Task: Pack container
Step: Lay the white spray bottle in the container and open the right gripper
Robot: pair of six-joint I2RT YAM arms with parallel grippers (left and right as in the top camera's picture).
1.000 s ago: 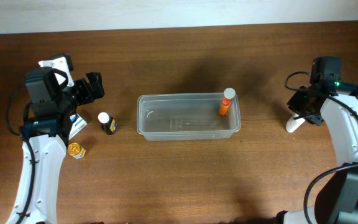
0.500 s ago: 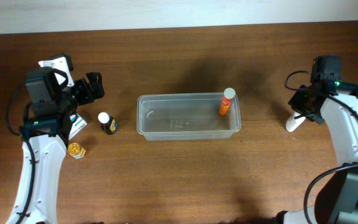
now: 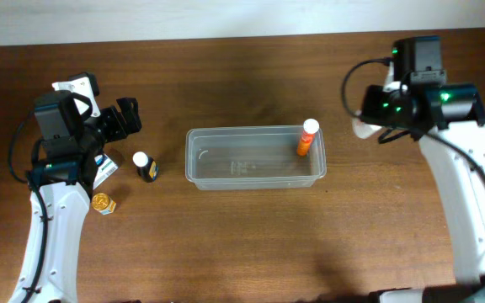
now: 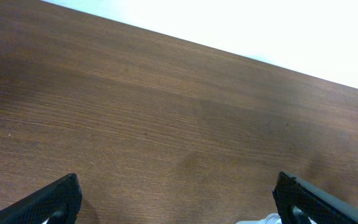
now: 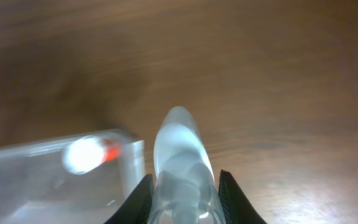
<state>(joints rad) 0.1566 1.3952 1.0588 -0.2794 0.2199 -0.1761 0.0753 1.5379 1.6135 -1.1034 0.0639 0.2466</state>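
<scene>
Right gripper [image 5: 183, 190], pinching a whitish translucent plastic bottle [image 5: 178, 140], hangs just beyond the right short end of the gray rectangular plastic container [image 3: 234, 164], whose long axis runs arm to arm, so the drop-in likely lies leftward; left gripper [image 4: 176, 194], spread and empty, sits farther off the container's opposite end.

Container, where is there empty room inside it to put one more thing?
The container is bare from its left wall across the middle; only the right end is taken, by the orange tube. The table in front of it is bare too. Left of it is crowded: a dark bottle and a gold thing.
</scene>
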